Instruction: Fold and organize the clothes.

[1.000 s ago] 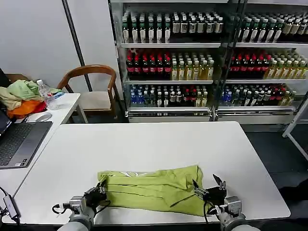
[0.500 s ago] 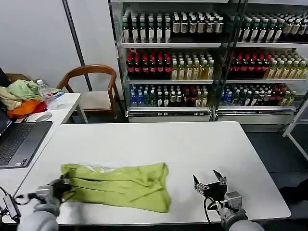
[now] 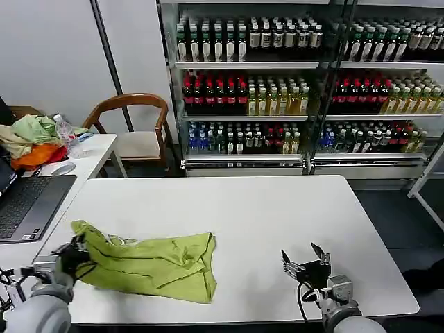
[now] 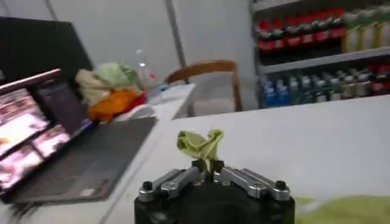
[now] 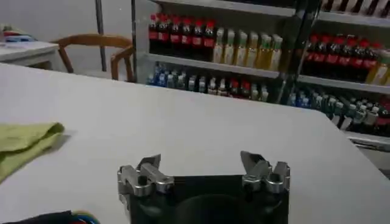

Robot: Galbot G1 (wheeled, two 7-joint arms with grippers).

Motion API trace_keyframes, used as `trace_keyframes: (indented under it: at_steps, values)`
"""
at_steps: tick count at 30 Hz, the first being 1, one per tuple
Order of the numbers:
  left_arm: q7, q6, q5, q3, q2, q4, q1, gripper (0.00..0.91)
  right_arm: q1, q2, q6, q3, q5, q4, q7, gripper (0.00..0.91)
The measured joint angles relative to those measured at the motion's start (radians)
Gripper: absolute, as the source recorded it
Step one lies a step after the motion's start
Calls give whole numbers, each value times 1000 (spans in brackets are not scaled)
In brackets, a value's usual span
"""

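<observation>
While the left gripper (image 3: pixel 71 251) clenches the T-shirt's (image 3: pixel 149 262) corner and the right gripper (image 3: pixel 306 262) waits released, lay the fabric flat, avoiding bunching.

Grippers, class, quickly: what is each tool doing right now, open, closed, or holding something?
Left tool: closed, pinching a bunch of the lime T-shirt at the table's left edge.
Right tool: open, holding nothing, above the bare white table.
</observation>
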Motion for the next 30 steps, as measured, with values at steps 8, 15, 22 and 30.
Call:
trace_keyframes:
  at_steps: [8, 15, 22, 30]
  values:
    - [28, 1, 66, 161, -59, -39, -38, 40, -20, 12, 0, 21, -6, 5, 1, 907]
    - [53, 0, 103, 286, -105, -43, -71, 40, -36, 17, -2, 39, -11, 17, 2, 907]
    - [71, -1, 131, 376, -138, -22, -108, 50, -44, 18, -4, 53, -12, 23, 2, 907]
    - [71, -9, 141, 442, -172, 17, -156, 50, -30, 16, -10, 47, -15, 19, 3, 907]
